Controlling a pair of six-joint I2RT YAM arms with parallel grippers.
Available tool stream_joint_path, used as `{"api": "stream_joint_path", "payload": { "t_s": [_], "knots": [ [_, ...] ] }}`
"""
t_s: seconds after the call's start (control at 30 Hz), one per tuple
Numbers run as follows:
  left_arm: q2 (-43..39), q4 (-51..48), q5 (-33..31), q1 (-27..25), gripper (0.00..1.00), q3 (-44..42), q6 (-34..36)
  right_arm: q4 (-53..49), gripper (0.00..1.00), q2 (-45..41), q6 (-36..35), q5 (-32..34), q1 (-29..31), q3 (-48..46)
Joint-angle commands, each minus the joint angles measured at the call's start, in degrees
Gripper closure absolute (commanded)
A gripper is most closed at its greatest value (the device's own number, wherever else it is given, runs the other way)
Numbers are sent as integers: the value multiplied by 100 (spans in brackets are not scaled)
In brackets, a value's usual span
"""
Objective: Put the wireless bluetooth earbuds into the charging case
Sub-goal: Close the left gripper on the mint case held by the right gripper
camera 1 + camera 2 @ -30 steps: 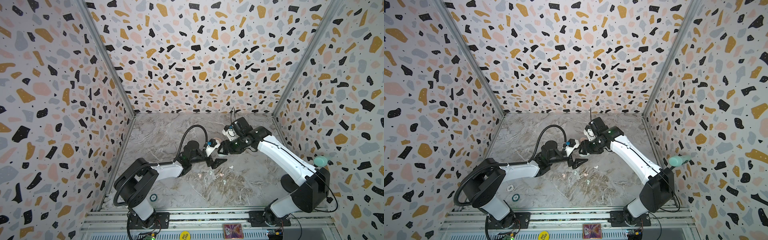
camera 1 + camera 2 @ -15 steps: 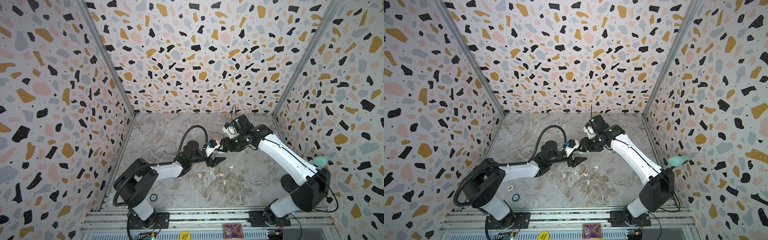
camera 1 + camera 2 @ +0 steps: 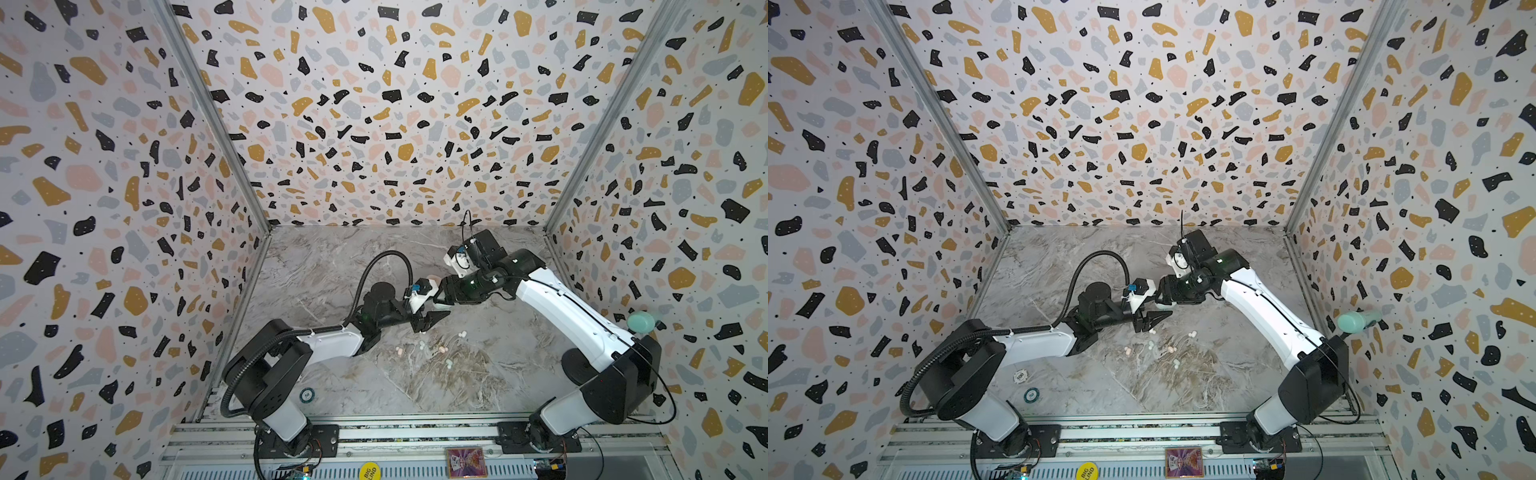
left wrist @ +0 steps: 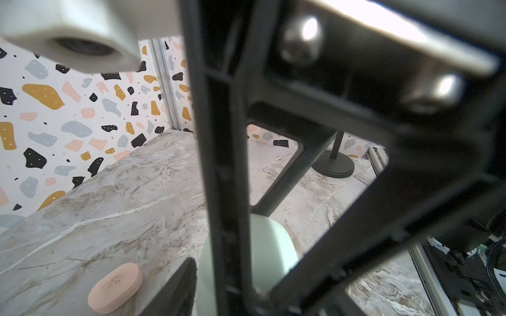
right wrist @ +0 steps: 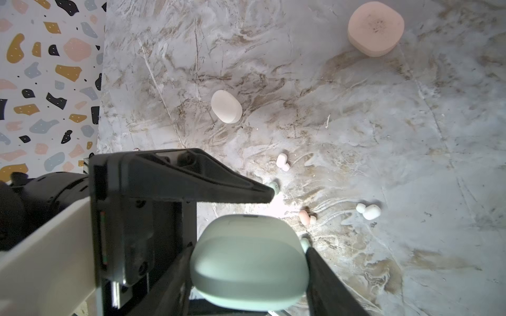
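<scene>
Right wrist view: right fingers (image 5: 328,284) clamp the closed mint charging case (image 5: 246,262) above the surface (image 5: 410,136). Left fingers (image 5: 219,183) stand partly open astride it; contact unconfirmed. Earbuds (image 5: 368,211) lie loose on the surface, none seated. Risk: the smooth rounded shell may twist or squirt free if the left fingers press off-centre, dropping onto the earbuds and scattering them.

matt plastic mint case (image 5: 247,262), polished marble-look tabletop (image 5: 383,123)
</scene>
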Motion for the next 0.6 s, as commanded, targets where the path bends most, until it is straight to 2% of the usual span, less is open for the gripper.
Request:
{"api": "stream_joint_path", "payload": {
  "t_s": [0.0, 0.27, 0.57],
  "knots": [
    [-110, 384, 14, -19, 40, -64, 43, -44, 50, -80, 52, -75, 33, 84],
    [-136, 359, -1, -16, 49, -61, 78, -36, 50, -94, 52, -94, 36, 75],
    [-159, 282, 1, -18, 55, -64, 160, 6, 50, -79, 87, -142, 33, 52]
  ]
}}
